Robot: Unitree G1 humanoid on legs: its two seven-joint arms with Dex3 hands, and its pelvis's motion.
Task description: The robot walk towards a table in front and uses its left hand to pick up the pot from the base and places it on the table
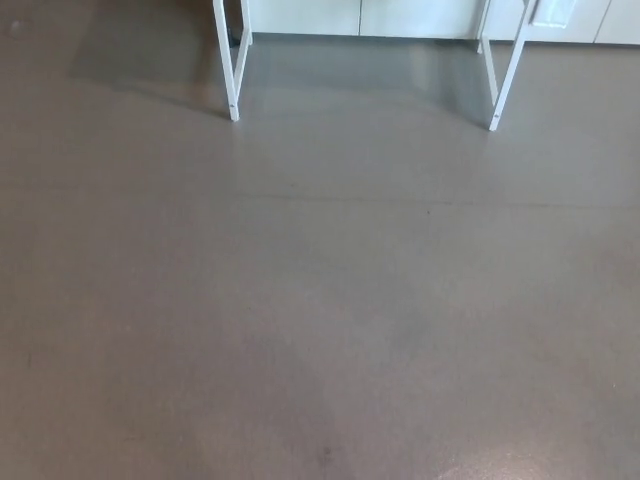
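Of the desk [228, 70], slim white legs show along the top of the frame: one pair left of centre, another toward the upper right, slightly slanted.

The left hand is out of sight; the right hand too.

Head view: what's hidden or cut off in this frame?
1. Table: only its white legs show; the top edge cuts off the tabletop.
2. Pot and base: not in view.
3. Left hand, right hand: neither shows.
4. Pale panels behind: cropped by the top edge; wall or cabinet unclear.
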